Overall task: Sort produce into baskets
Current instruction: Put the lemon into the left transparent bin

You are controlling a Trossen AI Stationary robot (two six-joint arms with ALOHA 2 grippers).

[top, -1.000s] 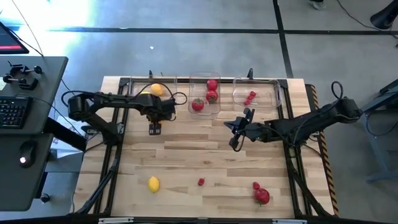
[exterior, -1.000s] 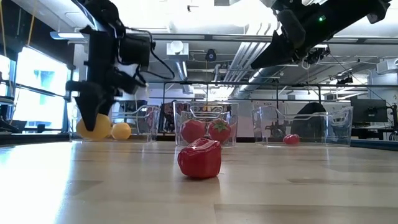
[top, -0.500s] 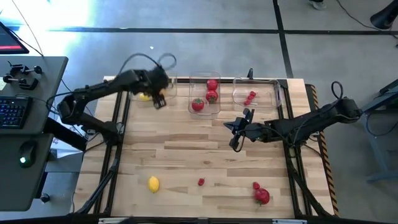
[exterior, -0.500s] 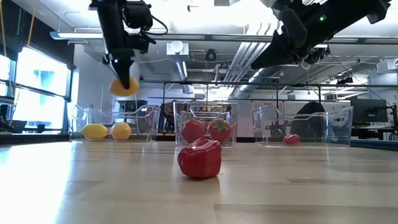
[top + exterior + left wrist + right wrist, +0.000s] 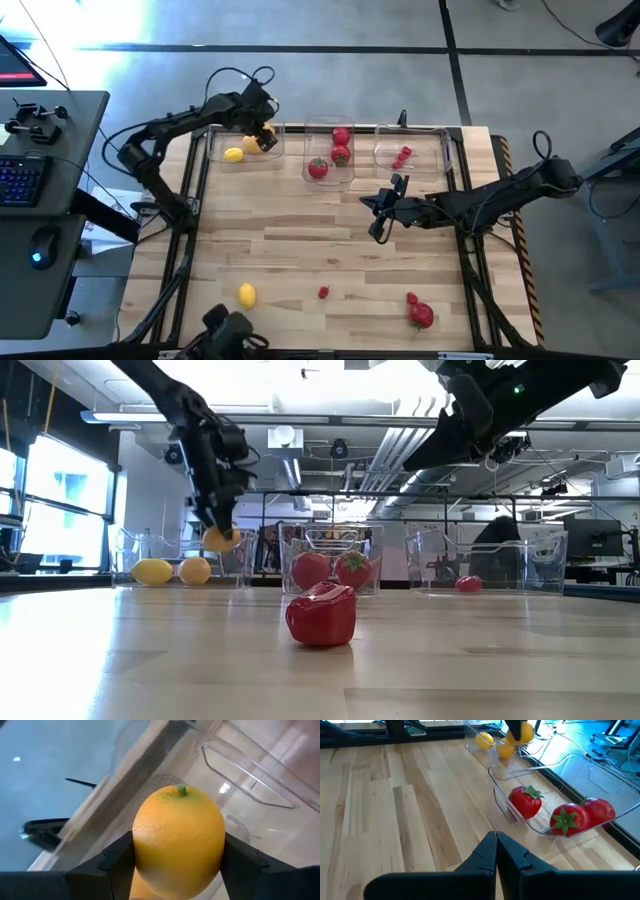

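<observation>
The counter (image 5: 300, 250) is pale wood in smooth planks with a soft sheen. The bins (image 5: 555, 832) are clear, glossy plastic. An orange fruit (image 5: 179, 840) has a finely pitted, waxy skin; the red fruits (image 5: 525, 802) look slick and shiny. The left end effector (image 5: 177, 857) has matt black fingers (image 5: 117, 862).

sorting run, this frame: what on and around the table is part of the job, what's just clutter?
Job:
- left gripper holding orange fruit
- three clear bins
- loose lemon, berry, red fruit
- right gripper, shut, idle

Clutter:
- keyboard, mouse on side desk
</observation>
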